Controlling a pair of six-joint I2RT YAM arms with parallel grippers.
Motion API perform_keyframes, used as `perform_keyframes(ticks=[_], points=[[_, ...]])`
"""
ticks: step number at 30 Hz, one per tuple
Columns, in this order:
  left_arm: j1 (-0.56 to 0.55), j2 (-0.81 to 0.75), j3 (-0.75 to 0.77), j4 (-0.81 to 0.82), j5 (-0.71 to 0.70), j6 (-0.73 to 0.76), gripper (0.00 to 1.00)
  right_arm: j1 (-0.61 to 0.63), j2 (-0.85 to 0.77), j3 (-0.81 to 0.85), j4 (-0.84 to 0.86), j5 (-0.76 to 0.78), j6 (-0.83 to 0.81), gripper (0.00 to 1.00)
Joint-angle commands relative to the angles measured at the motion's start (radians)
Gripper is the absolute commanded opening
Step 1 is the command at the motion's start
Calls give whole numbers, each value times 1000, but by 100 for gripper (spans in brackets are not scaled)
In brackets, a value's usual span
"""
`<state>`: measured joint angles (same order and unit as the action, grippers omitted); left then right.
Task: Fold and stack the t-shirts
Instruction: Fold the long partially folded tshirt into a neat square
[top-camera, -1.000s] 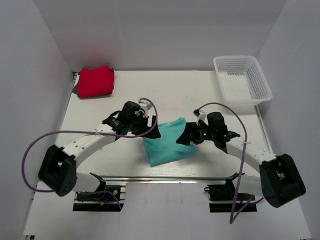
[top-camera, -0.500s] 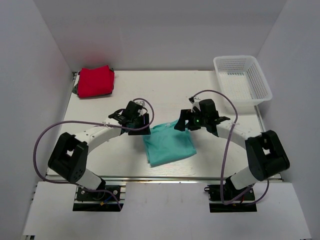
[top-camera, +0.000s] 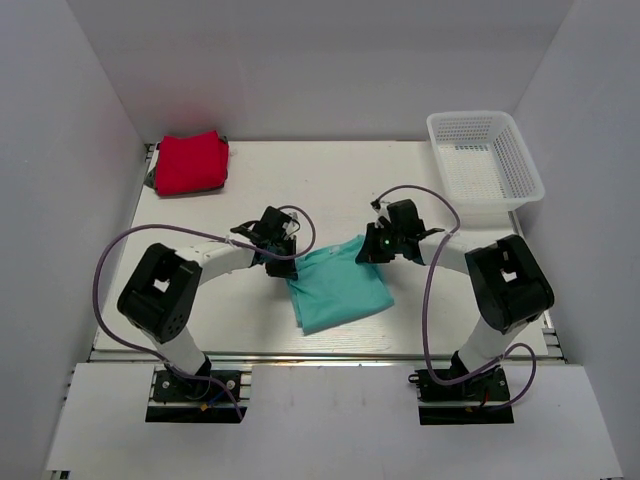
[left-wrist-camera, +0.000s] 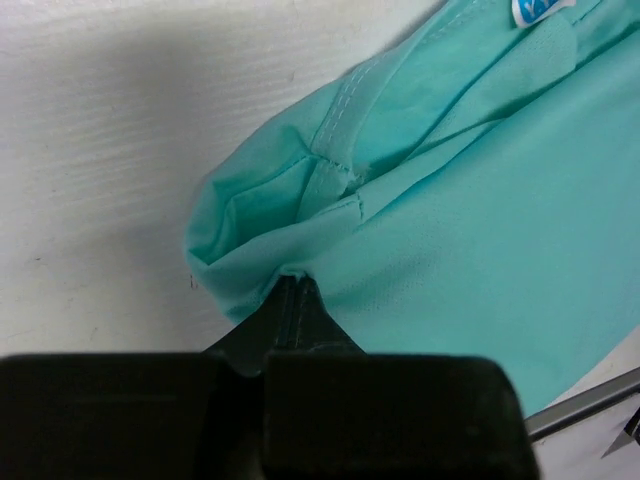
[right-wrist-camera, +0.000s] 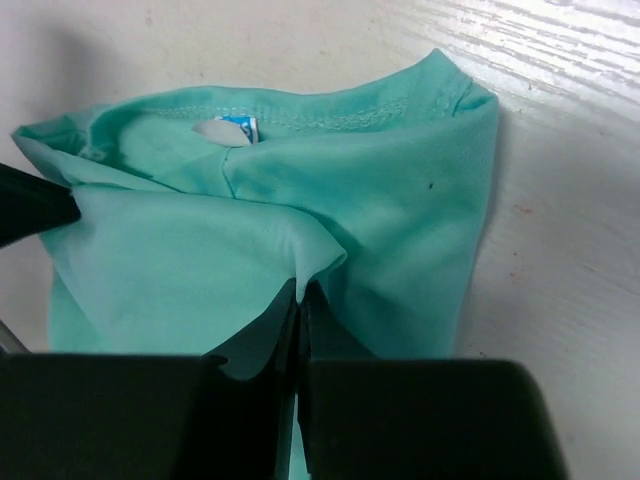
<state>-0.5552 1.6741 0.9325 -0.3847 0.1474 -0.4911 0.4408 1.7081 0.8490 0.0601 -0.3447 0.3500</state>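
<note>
A teal t-shirt (top-camera: 338, 287) lies partly folded near the table's front middle. My left gripper (top-camera: 288, 254) is shut on its far left corner; the left wrist view shows the cloth (left-wrist-camera: 450, 200) pinched between the closed jaws (left-wrist-camera: 292, 283). At the far right corner my right gripper (top-camera: 362, 250) is shut on a fold of the same shirt (right-wrist-camera: 260, 230), the fabric puckered at the fingertips (right-wrist-camera: 301, 292). The collar with a small label (right-wrist-camera: 237, 128) is in view of the right wrist camera. A red t-shirt (top-camera: 190, 162) sits folded at the far left corner of the table.
A white mesh basket (top-camera: 483, 163) stands at the far right corner. Purple cables (top-camera: 430, 290) loop from both arms over the table. The walls of the white enclosure rise close on the left, right and back.
Both grippers have closed from open onto the far corners of the teal shirt. Both arms have drawn in.
</note>
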Motion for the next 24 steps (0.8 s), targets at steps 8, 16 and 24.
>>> perform_keyframes(ticks=[8, 16, 24], points=[[-20, -249, 19, 0, -5, 19, 0, 3, -225, -18, 12, 39, 17, 0], [1, -210, -3, 61, -71, 49, 0, -7, -246, -16, 23, 153, 40, 0], [32, 2, 83, 3, -420, -71, 0, -13, 23, 84, 144, 260, 69, 0]])
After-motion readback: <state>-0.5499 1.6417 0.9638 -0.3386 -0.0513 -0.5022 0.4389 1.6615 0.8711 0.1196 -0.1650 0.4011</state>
